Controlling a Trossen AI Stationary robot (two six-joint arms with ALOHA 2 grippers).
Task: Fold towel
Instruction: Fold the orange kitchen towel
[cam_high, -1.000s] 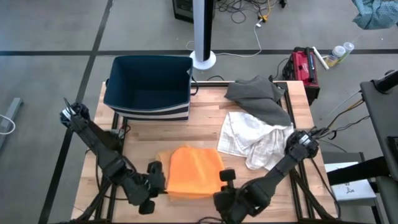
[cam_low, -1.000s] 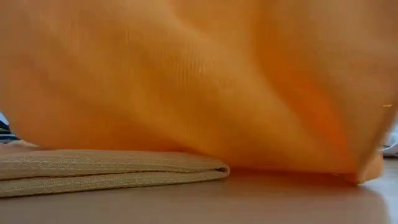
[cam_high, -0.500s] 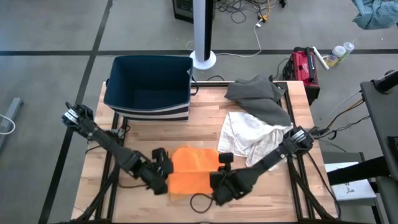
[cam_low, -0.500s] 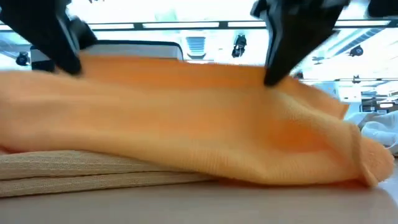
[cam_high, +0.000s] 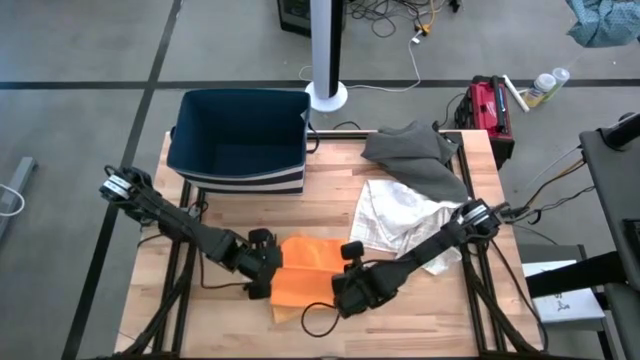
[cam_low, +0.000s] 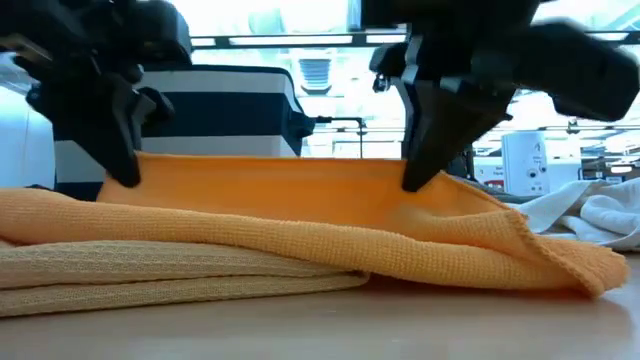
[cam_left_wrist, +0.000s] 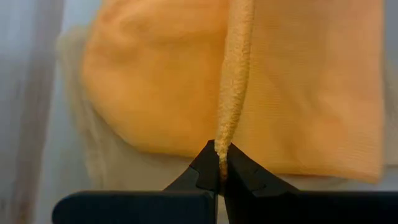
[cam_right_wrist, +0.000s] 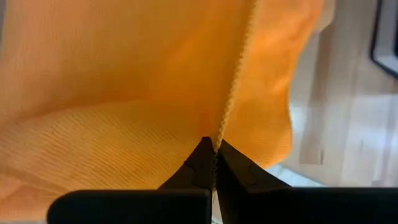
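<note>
Both arms are working the orange towel (cam_high: 305, 283), which is sitting lower center of the high view on the wooden table (cam_high: 330, 190). The left gripper (cam_high: 270, 272) is pinching the towel's left edge with jaws clamped tight, and the right gripper (cam_high: 345, 283) is doing the same on the right edge. A tan cloth (cam_low: 150, 272) is lying underneath it.

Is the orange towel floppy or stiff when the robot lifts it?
Probably floppy: the orange knitted towel drapes in folds below the left gripper and right gripper pinching its edge. It likely weighs little, since thin fingertips hold it. Its soft folds suggest it won't slide easily.
</note>
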